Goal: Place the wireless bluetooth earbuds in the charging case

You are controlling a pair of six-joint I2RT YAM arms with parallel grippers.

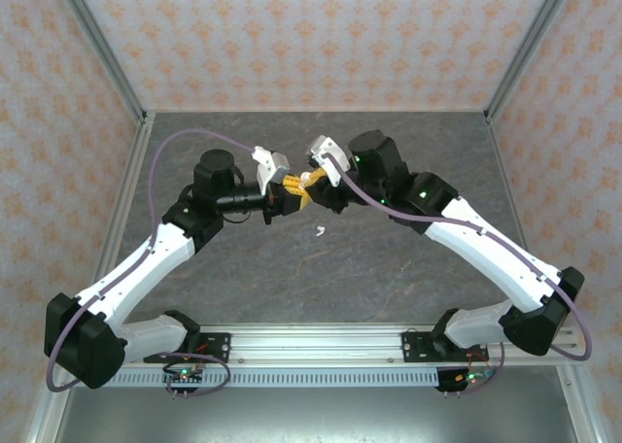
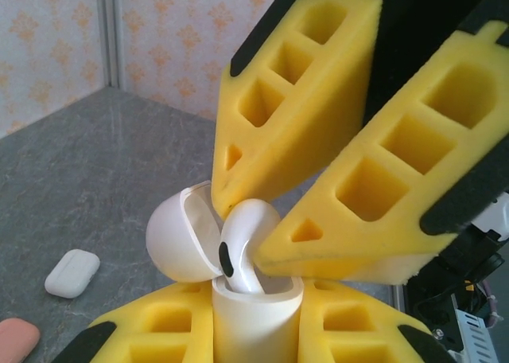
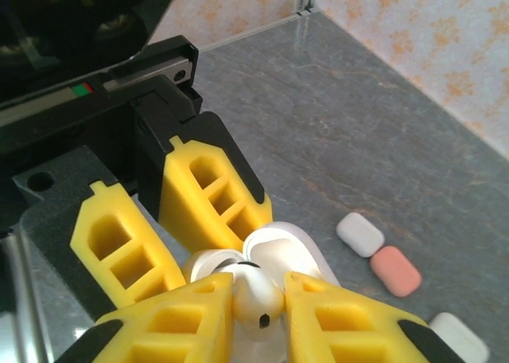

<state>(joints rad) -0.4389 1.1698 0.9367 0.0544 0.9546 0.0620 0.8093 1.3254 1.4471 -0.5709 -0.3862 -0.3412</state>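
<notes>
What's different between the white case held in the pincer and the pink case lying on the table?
The white case is clamped upright in the left pincer; the pink case lies flat on the table. The white case's lid is flipped open, with an earbud at its mouth; the pink case is shut. Both are small, rounded pebble shapes.

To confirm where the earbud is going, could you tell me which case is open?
The white case in the left gripper: its lid is flipped back. The pink case and the white one beside it, lying on the table, are shut.
</notes>
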